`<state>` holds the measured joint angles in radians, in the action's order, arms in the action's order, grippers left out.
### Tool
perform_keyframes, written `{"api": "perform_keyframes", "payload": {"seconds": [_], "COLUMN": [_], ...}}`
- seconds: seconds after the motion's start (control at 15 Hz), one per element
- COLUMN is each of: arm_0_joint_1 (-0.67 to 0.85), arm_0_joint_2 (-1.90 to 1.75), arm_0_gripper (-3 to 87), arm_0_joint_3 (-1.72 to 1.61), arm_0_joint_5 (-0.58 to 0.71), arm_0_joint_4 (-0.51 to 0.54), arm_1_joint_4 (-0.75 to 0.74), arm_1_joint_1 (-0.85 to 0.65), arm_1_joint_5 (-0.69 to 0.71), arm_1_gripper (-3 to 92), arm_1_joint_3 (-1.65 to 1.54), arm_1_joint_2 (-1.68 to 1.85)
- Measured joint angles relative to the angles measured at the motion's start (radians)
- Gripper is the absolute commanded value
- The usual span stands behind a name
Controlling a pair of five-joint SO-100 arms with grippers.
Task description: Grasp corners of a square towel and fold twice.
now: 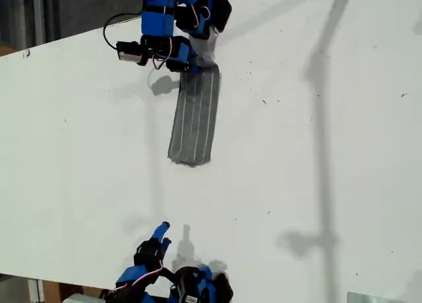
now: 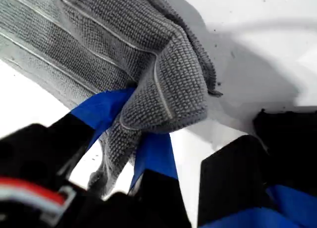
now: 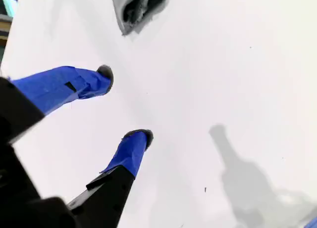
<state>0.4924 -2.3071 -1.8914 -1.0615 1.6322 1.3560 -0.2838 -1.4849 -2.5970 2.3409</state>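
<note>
Grey towel (image 2: 148, 64) pinched by my first gripper (image 2: 133, 139)

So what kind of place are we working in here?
Probably a lab or workshop bench: a plain white table bare apart from the towel, which my first gripper holds, my second gripper open over bare tabletop.

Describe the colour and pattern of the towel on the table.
Grey towel with thin pale parallel stripes; clearest in the first wrist view.

Blue arms; black motors; black cable; blue-taped fingers (image 3: 130, 153).
</note>
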Motion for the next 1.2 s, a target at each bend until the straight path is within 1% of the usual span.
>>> {"api": "perform_keyframes", "payload": {"seconds": [0.07, 0.2, 0.27, 0.4, 0.47, 0.53, 0.6, 0.67, 0.8, 1.0, 1.2], "arm_0_joint_1": [-0.020, -0.054, -0.075, -0.178, -0.209, -0.238, -0.252, -0.261, -0.258, -0.259, -0.261], "arm_0_joint_2": [-0.072, -0.342, -0.518, -0.762, -0.873, -1.005, -1.104, -1.129, -1.154, -1.160, -1.158], "arm_0_gripper": [20.3, 20.1, 19.8, 19.8, 19.7, 19.7, 19.7, 19.7, 19.7, 19.7, 19.7], "arm_0_joint_3": [-0.052, -0.242, -0.350, -0.471, -0.557, -0.676, -0.785, -0.838, -0.894, -0.946, -0.986], "arm_0_joint_5": [-0.038, -0.144, -0.196, -0.325, -0.390, -0.439, -0.471, -0.488, -0.492, -0.492, -0.494], "arm_0_joint_4": [0.008, 0.002, 0.003, 0.003, -0.012, -0.052, -0.080, -0.106, -0.132, -0.143, -0.158], "arm_1_joint_4": [0.031, 0.101, 0.106, 0.115, 0.121, 0.127, 0.133, 0.133, 0.109, 0.048, 0.038], "arm_1_joint_1": [0.072, 0.138, 0.153, 0.144, 0.138, 0.126, 0.110, 0.089, 0.041, 0.012, 0.009], "arm_1_joint_5": [-0.069, -0.153, -0.153, -0.156, -0.156, -0.158, -0.140, -0.109, -0.002, 0.164, 0.291], "arm_1_gripper": [-0.1, -0.1, -0.1, -0.1, -0.1, -0.1, -0.1, -0.1, -0.1, -0.1, -0.1], "arm_1_joint_3": [0.000, 0.043, 0.078, 0.132, 0.152, 0.175, 0.202, 0.242, 0.399, 0.738, 1.163], "arm_1_joint_2": [0.091, 0.212, 0.222, 0.232, 0.244, 0.250, 0.252, 0.244, 0.129, -0.252, -0.730]}}
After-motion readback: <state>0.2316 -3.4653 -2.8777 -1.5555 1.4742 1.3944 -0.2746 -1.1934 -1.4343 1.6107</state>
